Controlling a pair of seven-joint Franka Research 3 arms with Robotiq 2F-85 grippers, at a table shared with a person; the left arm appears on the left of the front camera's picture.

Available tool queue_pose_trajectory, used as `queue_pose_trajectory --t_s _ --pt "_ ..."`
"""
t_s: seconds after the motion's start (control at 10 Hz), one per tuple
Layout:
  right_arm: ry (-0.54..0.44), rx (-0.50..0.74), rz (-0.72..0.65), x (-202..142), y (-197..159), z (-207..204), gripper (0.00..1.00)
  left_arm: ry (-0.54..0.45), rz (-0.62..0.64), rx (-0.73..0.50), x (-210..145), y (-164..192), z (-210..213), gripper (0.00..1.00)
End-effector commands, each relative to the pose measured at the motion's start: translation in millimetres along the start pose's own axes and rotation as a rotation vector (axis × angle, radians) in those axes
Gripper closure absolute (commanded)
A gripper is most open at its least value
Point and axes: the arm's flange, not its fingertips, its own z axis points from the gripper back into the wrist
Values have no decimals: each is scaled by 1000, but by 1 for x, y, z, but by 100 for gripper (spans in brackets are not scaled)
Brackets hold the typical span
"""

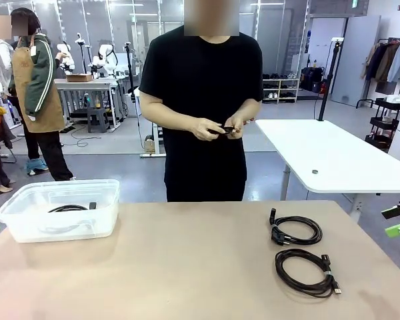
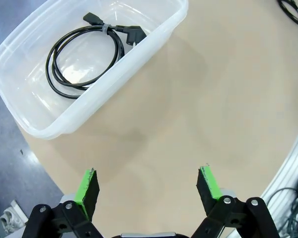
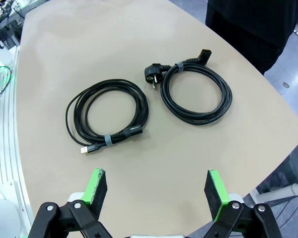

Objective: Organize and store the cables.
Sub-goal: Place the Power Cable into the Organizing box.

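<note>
Cables (image 3: 109, 139) just beyond right pincer (image 3: 155, 173)

Your right claw (image 3: 155, 184) hangs over the tan counter (image 3: 49, 59) with its jaws spread wide, the green pads (image 3: 96, 182) facing each other across bare surface. Just beyond the pads you see two coiled black cables lying flat, side by side and not touching. The thinner coil (image 3: 140, 105), toward the picture's left, is wound in several loops and tied by a grey band (image 3: 111, 140) on the side nearest the claw, with a small flat plug (image 3: 84, 149) sticking out. The thicker coil (image 3: 196, 119) is banded at its far side, where a round mains plug (image 3: 151, 74) and an angled connector (image 3: 204, 53) poke out. A person in black (image 3: 253, 25) stands at the counter's far edge.
</note>
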Motion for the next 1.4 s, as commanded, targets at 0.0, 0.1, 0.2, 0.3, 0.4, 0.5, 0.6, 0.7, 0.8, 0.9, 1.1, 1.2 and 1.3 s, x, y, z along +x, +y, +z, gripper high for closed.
queue_pose_trajectory --t_s 0.0,0.1,0.2,0.3,0.4,0.5,0.6,0.7,0.8,0.9,1.1,1.2,1.3 --pt "16 -4 -21 4 -1 0 0 -7 1 0 0 -3 3 0" --pt "16 -4 -21 4 -1 0 0 -7 1 0 0 -3 3 0" --pt "16 -4 -21 4 -1 0 0 -7 1 0 0 -3 3 0" --pt "16 -4 -21 4 -1 0 0 -7 1 0 0 -3 3 0" --pt "16 -4 -21 4 -1 0 0 -7 1 0 0 -3 3 0" --pt "0 0 0 0 0 0 0 -7 1 0 0 -3 3 0" --pt "56 5 26 24 8 -10 0 -7 1 0 0 -3 3 0" --pt "153 8 15 58 9 -30 0 -7 1 0 0 -3 3 0" --pt "229 16 3 86 4 -55 0 -7 1 0 0 -3 3 0" --pt "281 22 -35 111 -5 -85 0 -7 1 0 0 -3 3 0" --pt "321 4 -163 151 -22 -147 0 -7 1 0 0 -3 3 0" --pt "373 -46 -210 168 -26 -179 0 -7 1 0 0 -3 3 0" --pt "384 -53 -224 180 -27 -202 0 -7 1 0 0 -3 3 0"
